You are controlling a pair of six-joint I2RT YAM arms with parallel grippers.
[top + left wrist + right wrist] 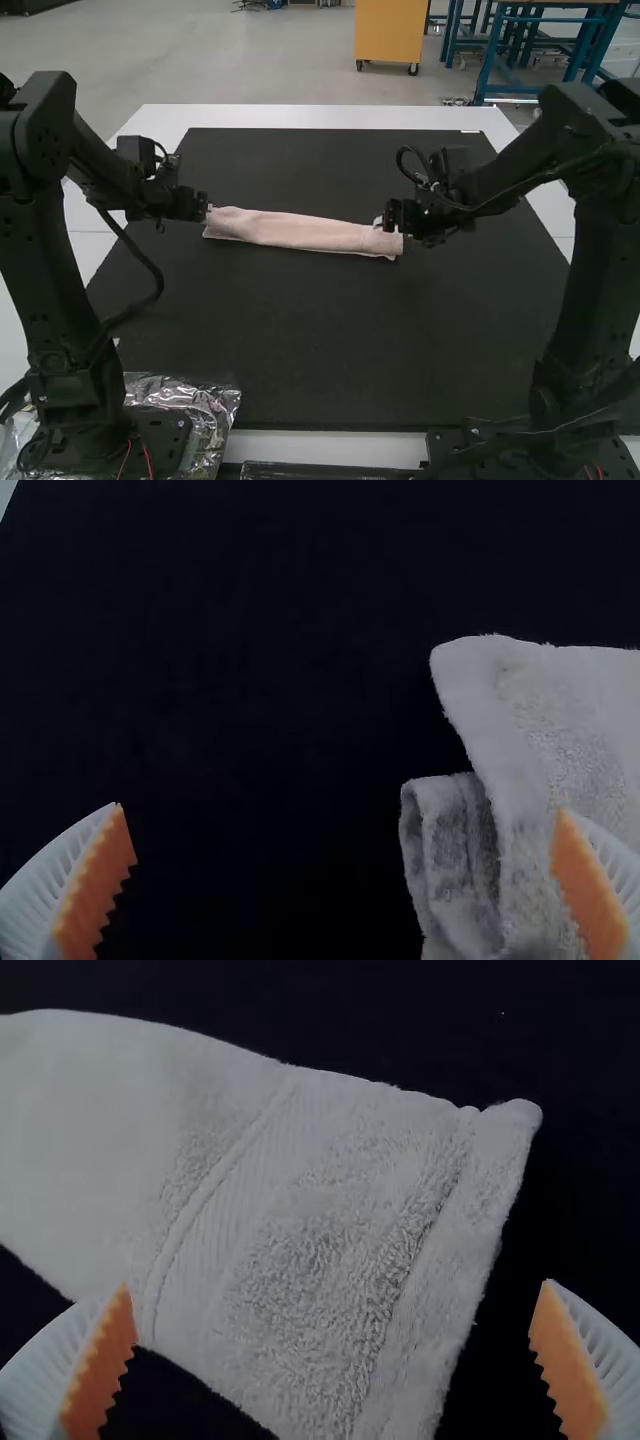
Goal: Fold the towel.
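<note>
The pale pink towel (300, 232) lies folded into a long narrow strip across the black mat. At its left end is my left gripper (208, 212); at its right end is my right gripper (388, 222). In the left wrist view, the open left gripper (345, 880) has one finger over the towel (560, 730) and the other over bare mat; folded layers show at that end. From the right wrist, the open right gripper (335, 1360) has its fingers spread to either side of the towel's end (330, 1230).
A black mat (320, 350) covers most of the white table (310, 118). Crinkled clear plastic packaging (205, 410) lies by the left arm's base, and a dark bar runs along the near edge.
</note>
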